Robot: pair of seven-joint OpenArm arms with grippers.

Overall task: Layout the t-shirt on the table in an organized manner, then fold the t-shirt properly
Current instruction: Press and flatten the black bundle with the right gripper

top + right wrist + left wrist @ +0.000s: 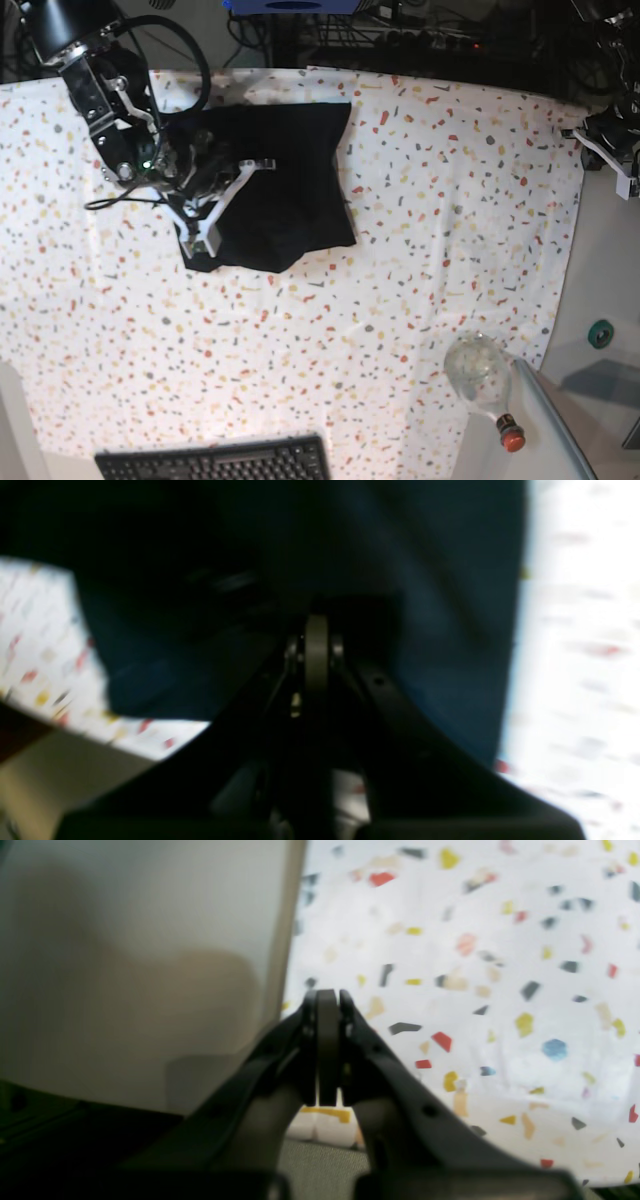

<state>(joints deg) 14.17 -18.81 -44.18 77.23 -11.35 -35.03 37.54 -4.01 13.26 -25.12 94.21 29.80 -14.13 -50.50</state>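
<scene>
You're mid-layout: the t-shirt (270,185) is lying bunched at the desk's (420,250) far left. The right claw (200,238) is shut in the air above it. The left claw (327,1000) is sitting closed and empty, far right. Next, probably drag an edge outward to flatten.

No words, numbers, brands or signs can be read anywhere: the keyboard (212,462) at 6 o'clock shows keys too small to tell, and both wrist views are blurred.
</scene>
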